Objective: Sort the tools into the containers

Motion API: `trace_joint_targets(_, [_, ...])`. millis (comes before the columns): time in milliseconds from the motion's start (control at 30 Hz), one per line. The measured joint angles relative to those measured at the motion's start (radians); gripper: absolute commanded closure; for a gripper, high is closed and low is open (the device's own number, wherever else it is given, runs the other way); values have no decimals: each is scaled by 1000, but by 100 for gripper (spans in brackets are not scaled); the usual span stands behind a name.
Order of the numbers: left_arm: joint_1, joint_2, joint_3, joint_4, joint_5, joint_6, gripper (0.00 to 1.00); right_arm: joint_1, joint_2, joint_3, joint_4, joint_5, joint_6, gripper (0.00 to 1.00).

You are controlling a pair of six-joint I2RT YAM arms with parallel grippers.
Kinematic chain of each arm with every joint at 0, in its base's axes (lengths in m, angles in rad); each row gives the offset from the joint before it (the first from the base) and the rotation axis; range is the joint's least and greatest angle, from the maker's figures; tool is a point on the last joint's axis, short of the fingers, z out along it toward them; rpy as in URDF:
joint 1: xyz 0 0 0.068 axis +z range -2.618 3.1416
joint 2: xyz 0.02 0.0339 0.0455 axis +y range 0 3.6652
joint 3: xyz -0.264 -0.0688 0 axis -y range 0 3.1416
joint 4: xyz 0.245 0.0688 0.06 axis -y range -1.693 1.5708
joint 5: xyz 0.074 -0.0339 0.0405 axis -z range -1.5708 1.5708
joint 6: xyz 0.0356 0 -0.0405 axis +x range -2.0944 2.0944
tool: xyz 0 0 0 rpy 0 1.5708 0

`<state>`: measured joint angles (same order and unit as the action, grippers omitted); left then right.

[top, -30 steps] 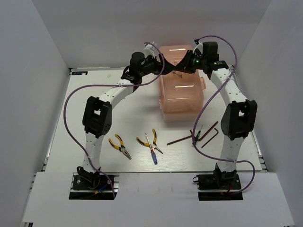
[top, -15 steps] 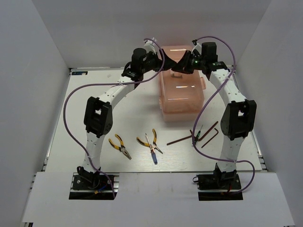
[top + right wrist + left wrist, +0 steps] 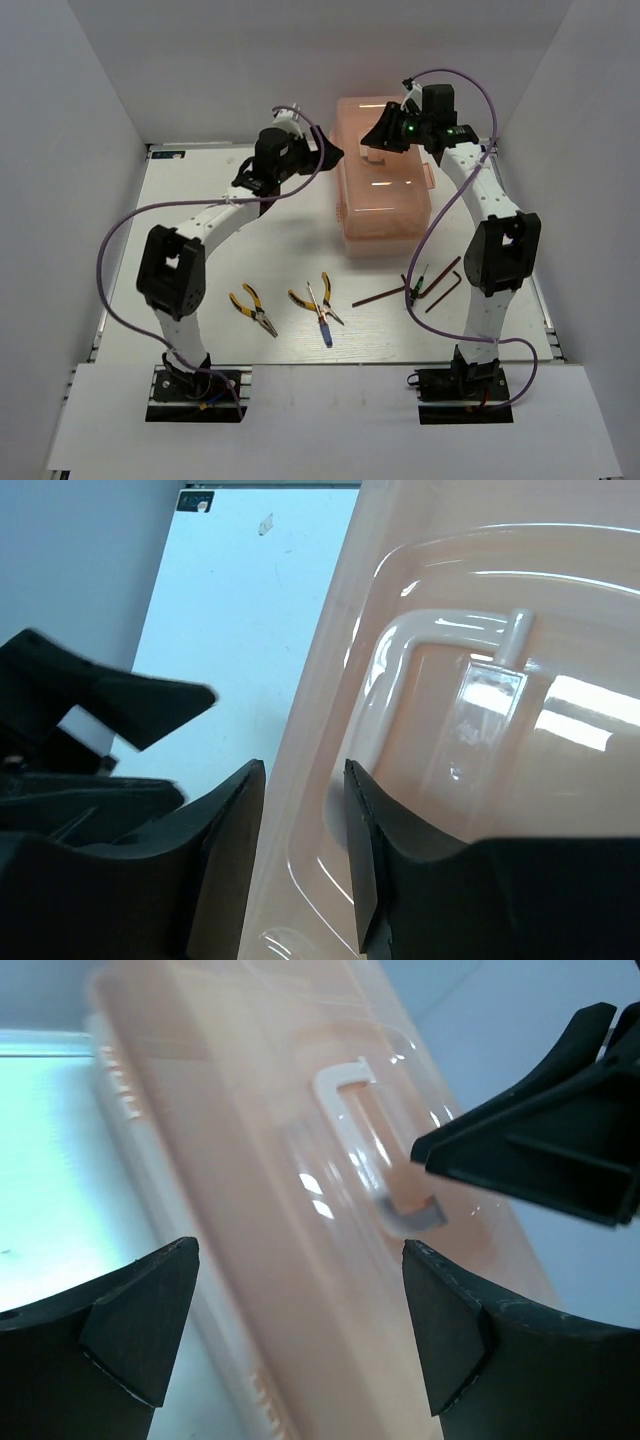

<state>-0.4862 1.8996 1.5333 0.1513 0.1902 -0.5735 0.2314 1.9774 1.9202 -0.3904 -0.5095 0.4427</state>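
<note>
The salmon-pink toolbox [image 3: 385, 205] stands shut at the back middle. Its lid handle shows in the left wrist view [image 3: 345, 1080] and the right wrist view [image 3: 400, 650]. My right gripper [image 3: 376, 138] hovers over the lid at the handle's left end, its jaws a narrow gap apart [image 3: 303, 860] with only the lid's ridge showing between them. My left gripper [image 3: 330, 154] is wide open and empty [image 3: 300, 1330] just left of the toolbox. Two yellow pliers [image 3: 254, 311] [image 3: 318, 298], a blue screwdriver [image 3: 326, 330], a green-black tool [image 3: 418, 285] and hex keys [image 3: 380, 296] [image 3: 446, 283] lie on the table.
White walls enclose the table on the left, back and right. The toolbox [image 3: 250, 1210] fills most of the left wrist view, with my right gripper's fingers [image 3: 530, 1155] at the upper right. Purple cables loop from both arms.
My left arm has swung left and its gripper has drawn back from the lid to the toolbox's left side. My right gripper has stayed over the lid handle.
</note>
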Motion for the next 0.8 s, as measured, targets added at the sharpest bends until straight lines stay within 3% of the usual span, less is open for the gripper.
trace_joint_targets(433, [6, -408, -459, 81, -53, 149, 6, 32, 43, 16, -13, 105, -74, 56])
trace_joint_targets(800, [6, -478, -507, 118, -39, 201, 6, 35, 47, 13, -17, 107, -58, 70])
